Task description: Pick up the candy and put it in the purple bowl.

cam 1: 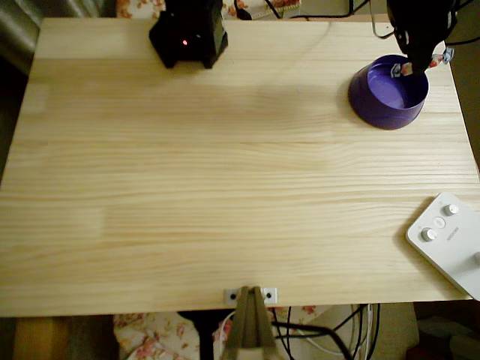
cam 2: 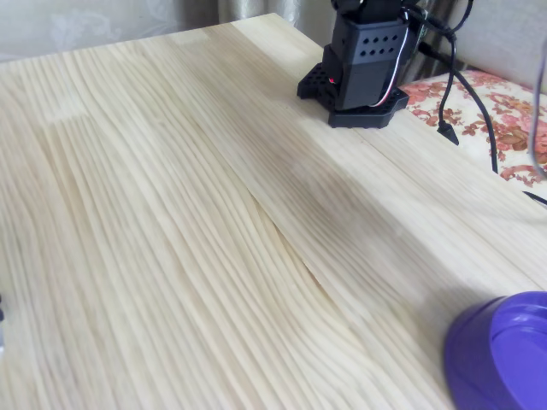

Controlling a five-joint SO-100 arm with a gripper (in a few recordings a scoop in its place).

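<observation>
Your black two-finger gripper [cam 1: 414, 66] hangs over the far right corner of the table in the overhead view, its fingers pinching the small pinkish-white wrapped candy [cam 1: 403, 70] just above the round purple plastic bowl [cam 1: 388, 94]'s lighter inside.

The pale wooden table [cam 1: 225, 187] spreads left; a white knobbed device [cam 1: 450, 240] lies at its near right edge.

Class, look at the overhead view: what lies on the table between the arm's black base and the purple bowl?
Nothing: in the overhead view, bare wooden table runs from the black base to the purple bowl.
</observation>
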